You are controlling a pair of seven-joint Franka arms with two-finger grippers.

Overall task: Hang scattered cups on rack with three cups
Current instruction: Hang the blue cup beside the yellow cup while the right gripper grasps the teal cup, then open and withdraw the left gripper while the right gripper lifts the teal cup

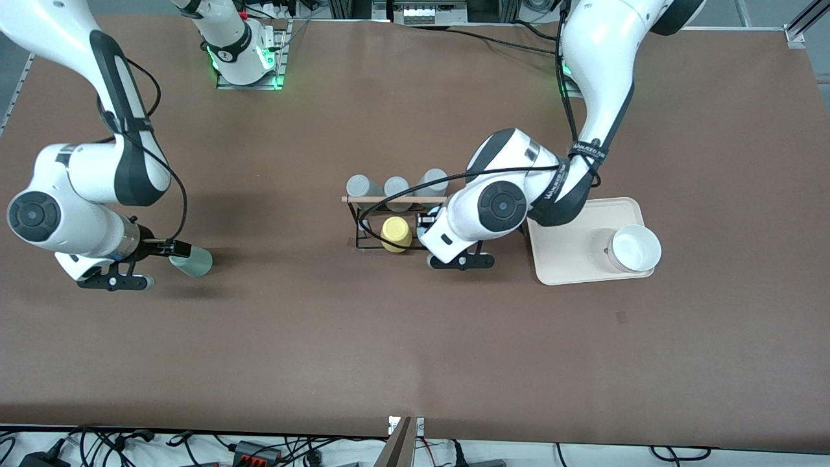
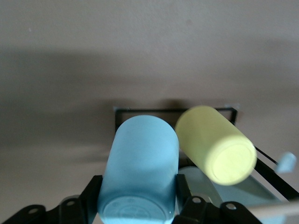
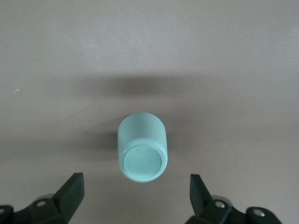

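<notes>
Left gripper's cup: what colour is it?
Light blue cup, held between the left gripper fingers; clearest in the left wrist view.

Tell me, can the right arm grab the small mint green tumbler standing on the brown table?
Probably yes. The right gripper is open, its fingers spread wider than the mint green tumbler, which stands upside down just ahead with nothing between them.

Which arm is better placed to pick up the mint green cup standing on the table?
Right. The right end effector is open with the mint green cup standing just ahead of its fingers; the left end effector already grips the blue cup at the rack.
</notes>
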